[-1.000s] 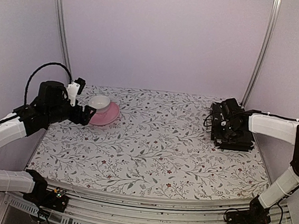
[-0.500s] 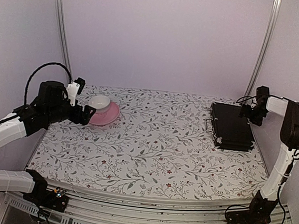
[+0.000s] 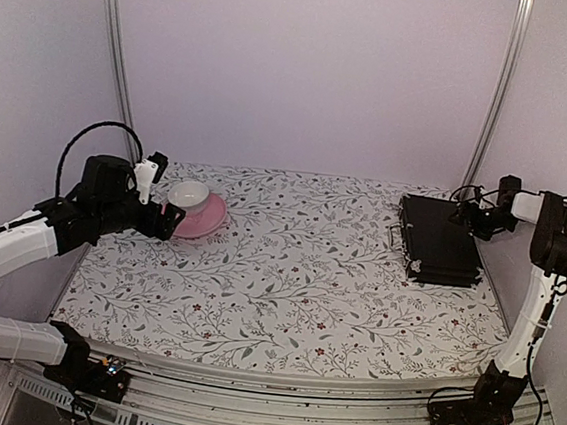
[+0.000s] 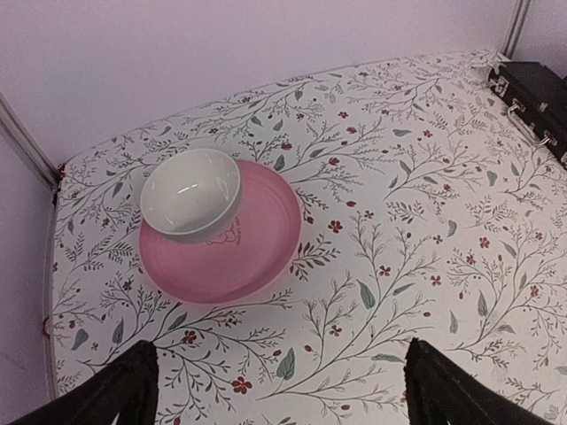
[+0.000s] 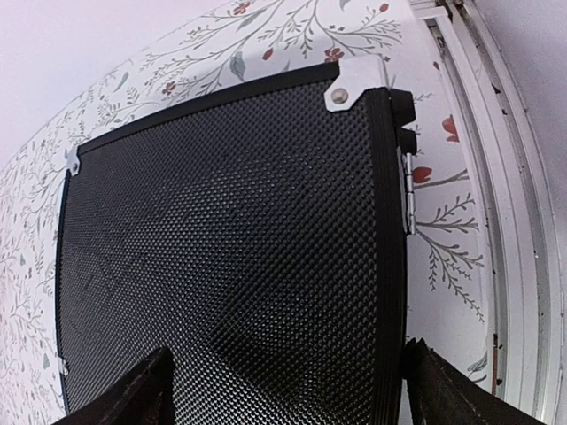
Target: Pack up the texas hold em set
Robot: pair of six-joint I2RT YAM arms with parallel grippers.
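Note:
The black case (image 3: 439, 244) lies flat and closed at the back right of the table, its metal handle (image 3: 398, 236) toward the middle. It fills the right wrist view (image 5: 230, 248) with metal corners (image 5: 354, 87) and a hinge. My right gripper (image 3: 472, 219) is open at the case's far right edge, its jaws apart above the lid (image 5: 283, 403). My left gripper (image 3: 169, 222) is open and empty, high over the cloth just short of the pink saucer (image 4: 279, 398). The case's corner shows at the top right of the left wrist view (image 4: 536, 84). Chip rolls, card decks and the triangle marker are out of view.
A pink saucer (image 3: 204, 222) with a white cup (image 3: 189, 194) on it stands at the back left, also in the left wrist view (image 4: 257, 257). The table has a floral cloth (image 3: 298, 274). Metal frame posts (image 3: 493, 102) and walls close in the back and sides.
My right arm has swung off the top of the case to its far right edge, uncovering the lid. My left gripper has shifted slightly beside the saucer.

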